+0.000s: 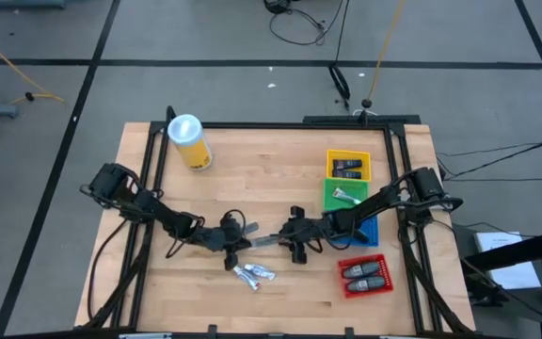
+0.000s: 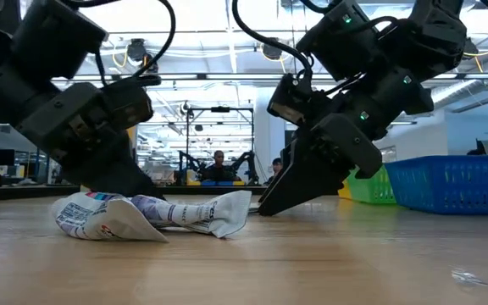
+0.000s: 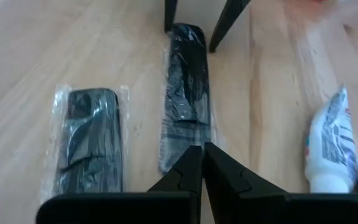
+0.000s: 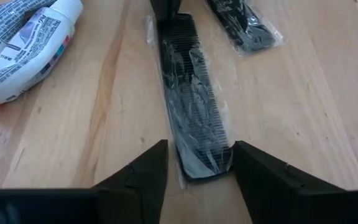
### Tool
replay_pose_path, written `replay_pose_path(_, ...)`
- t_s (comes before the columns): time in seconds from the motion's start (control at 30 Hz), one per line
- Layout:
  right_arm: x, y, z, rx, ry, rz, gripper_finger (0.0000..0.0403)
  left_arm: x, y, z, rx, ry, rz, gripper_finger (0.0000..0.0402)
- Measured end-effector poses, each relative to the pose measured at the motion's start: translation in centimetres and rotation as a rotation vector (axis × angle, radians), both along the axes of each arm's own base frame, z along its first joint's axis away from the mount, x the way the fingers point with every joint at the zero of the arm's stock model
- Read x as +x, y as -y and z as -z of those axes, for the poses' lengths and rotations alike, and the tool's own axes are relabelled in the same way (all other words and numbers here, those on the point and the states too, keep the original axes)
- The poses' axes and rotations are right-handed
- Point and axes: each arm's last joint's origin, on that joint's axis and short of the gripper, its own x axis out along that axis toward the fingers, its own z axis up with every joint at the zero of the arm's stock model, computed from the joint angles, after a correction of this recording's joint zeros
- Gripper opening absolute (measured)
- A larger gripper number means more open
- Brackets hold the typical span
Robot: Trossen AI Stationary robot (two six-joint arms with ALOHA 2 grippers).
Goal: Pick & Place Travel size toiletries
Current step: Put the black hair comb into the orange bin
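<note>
A: Both arms low, stretched toward mid-counter from opposite sides, wrists near the wood. Left gripper fingers pressed together, just over one end of the wrapped black comb. Right gripper at the comb's other end, fingers parted on either side of it; the pictures don't settle whether they touch the wrapper.

B: Comb position?

A: Flat on the counter between the two grippers, roughly centre, lying left-right. Second wrapped dark pack just beside it, parallel, apart from it.

B: Other toiletries?

A: Crumpled white printed tubes on the near side of the comb, close together. Dark packs in the yellow tray far right and in the red tray near right; one pale item in the green tray.

B: Anything obscured?

A: Blue tray mostly covered by the right arm from above. Low view: comb hidden behind the tubes and gripper bodies. Tall yellow canister stands far left, white lid up. Print on tubes unreadable. People far off in the room behind, too small to describe.
</note>
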Motion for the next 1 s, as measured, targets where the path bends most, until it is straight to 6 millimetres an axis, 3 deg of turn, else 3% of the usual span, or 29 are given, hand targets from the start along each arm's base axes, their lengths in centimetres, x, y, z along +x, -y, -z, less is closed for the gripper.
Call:
replay_pose_path(0.23,-0.1,0.0,0.2,-0.017,-0.018,-0.018,0.0116,0.3,-0.3,-0.2,0.008,0.030,-0.002,0.0019)
replay_pose_path(0.33,-0.2,-0.2,0.2,-0.020,-0.019,-0.020,0.0111,0.3,-0.3,-0.4,0.004,0.042,-0.001,0.0019)
replay_pose_path(0.67,-0.5,-0.8,-0.9,-0.035,-0.003,-0.006,0.0114,-0.8,0.3,-5.0,-0.007,0.132,0.069,0.0019)
replay_pose_path(0.83,-0.9,-1.3,-2.4,-0.027,0.029,-0.021,0.0115,-2.1,0.7,-6.0,0.076,0.108,0.030,0.0019)
replay_pose_path(1.0,-2.3,-2.3,-6.0,-0.007,0.054,-0.042,0.0114,-3.0,0.8,-5.7,0.158,0.066,-0.051,0.0019)
